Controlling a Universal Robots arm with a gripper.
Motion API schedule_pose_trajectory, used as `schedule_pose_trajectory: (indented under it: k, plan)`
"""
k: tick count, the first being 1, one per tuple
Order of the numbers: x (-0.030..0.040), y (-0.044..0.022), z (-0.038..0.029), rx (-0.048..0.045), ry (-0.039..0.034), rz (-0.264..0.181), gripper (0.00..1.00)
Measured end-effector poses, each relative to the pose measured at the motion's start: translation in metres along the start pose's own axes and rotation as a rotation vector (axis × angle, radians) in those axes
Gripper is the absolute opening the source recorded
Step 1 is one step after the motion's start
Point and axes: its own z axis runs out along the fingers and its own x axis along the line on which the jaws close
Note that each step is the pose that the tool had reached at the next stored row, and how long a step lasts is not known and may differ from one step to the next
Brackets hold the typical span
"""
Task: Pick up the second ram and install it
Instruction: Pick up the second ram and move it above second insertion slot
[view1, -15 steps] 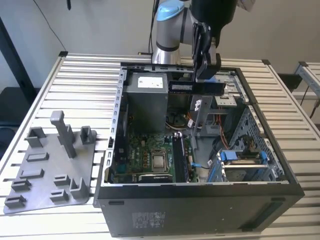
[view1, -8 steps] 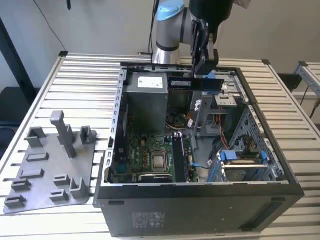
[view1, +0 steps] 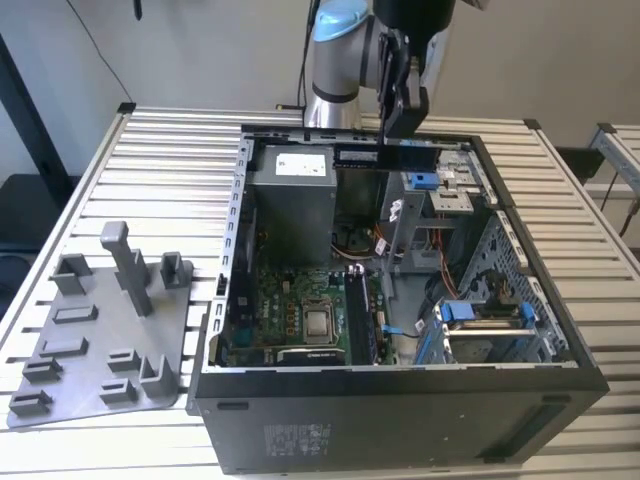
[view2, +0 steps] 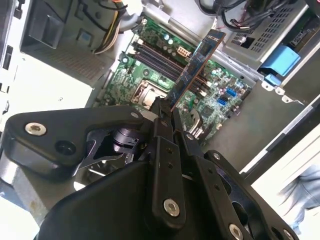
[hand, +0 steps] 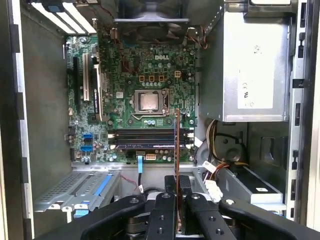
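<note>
The tool (view1: 403, 135) is clamped narrow on the second ram (view1: 375, 156) and holds it in the air above the open computer case (view1: 400, 420). It hangs over the part of the case nearest the counter (view1: 170, 150) edge where the arm stands. The stick touches nothing but the tool's fingers (view2: 176, 120).

In the first wrist view the ram (hand: 177, 140) shows edge-on, and its long line runs across the memory slots (hand: 150, 138), not along them. This is probably the main hazard. If the stick goes down in that heading, its contact edge would land on the slot walls or the motherboard (hand: 150, 70) and could chip or bend.

The grip is a second risk. In the second wrist view most of the stick (view2: 196, 62) stands clear beyond the tool (view2: 165, 107), so a sideways knock could twist it in the fingers.

Loose cables (hand: 212, 170) lie close to the slots' end beside the power supply (hand: 255, 65) and could snag the board or the tool.

I cannot tell whether the slot latches stand open; shut latches would block seating.
</note>
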Motion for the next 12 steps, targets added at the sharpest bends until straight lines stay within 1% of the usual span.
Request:
schedule_pose_trajectory:
  k: [3,5,12]
  plan:
    - [-0.0056,0.0012,0.0001,0.0004,-0.0001,0.002,0.14]
    - [-0.0078,0.0022,0.0001,0.0005,0.0001,0.004,0.14]
    - [-0.0081,0.0023,0.0001,0.0004,0.0003,0.004,0.14]
